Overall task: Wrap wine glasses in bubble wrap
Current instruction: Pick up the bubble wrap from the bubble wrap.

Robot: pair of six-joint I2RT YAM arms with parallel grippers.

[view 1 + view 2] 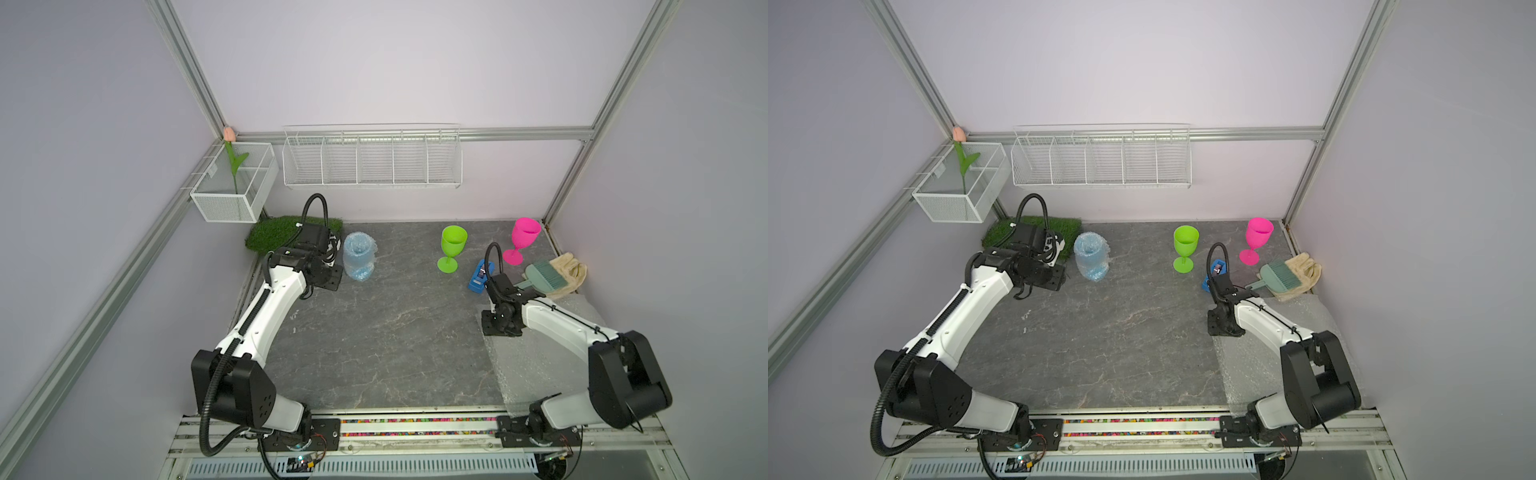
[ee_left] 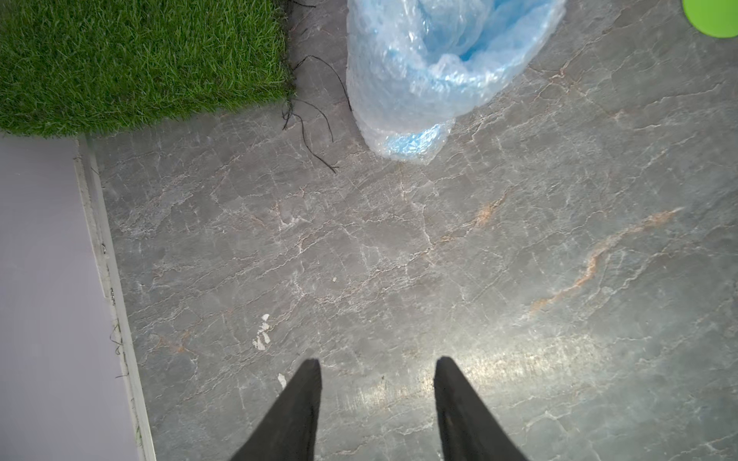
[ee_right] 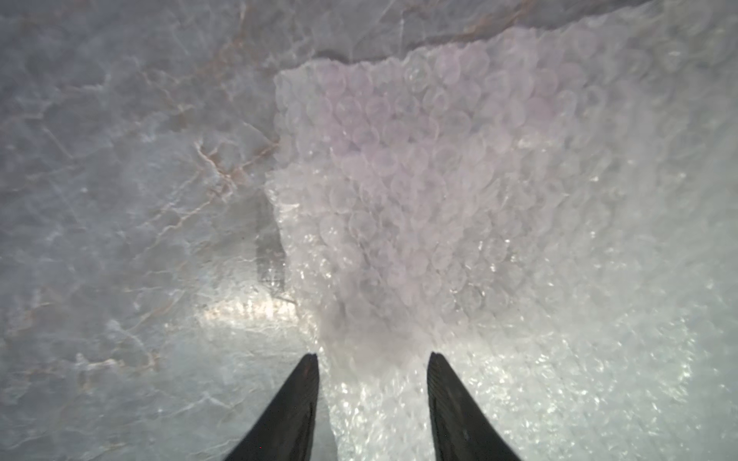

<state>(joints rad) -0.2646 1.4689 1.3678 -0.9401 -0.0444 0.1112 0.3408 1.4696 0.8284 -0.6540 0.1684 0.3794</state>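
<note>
**Grey stone table: one goblet wrapped, two bare**

Grey veined table (image 1: 395, 332) inside pale lilac walls.

Far left, just beside the grass mat (image 1: 274, 235), the blue goblet (image 1: 359, 256) stands upright, rolled in clear bubble wrap; the blue shows through the plastic, also in the left wrist view (image 2: 431, 68).

The green goblet (image 1: 452, 248) stands bare & upright at the far side, right of centre. The pink goblet (image 1: 523, 239) stands bare in the far right corner. They are apart from each other.

Between them, a bit nearer, lies a small blue tape dispenser (image 1: 478, 279). By the right wall a brush (image 1: 540, 274) lies on a beige glove (image 1: 571, 270).

The bubble wrap sheet (image 1: 536, 365) lies flat at the near right, under the right arm.

The left gripper (image 2: 377, 379) hangs over bare table near the wrapped goblet, jaws apart w/ nothing between them.

The right gripper (image 3: 373, 367) is down at the sheet's left edge. Its jaws stand apart w/ a raised fold of wrap (image 3: 419, 179) between them. Whether they pinch it, I cannot tell.
</note>
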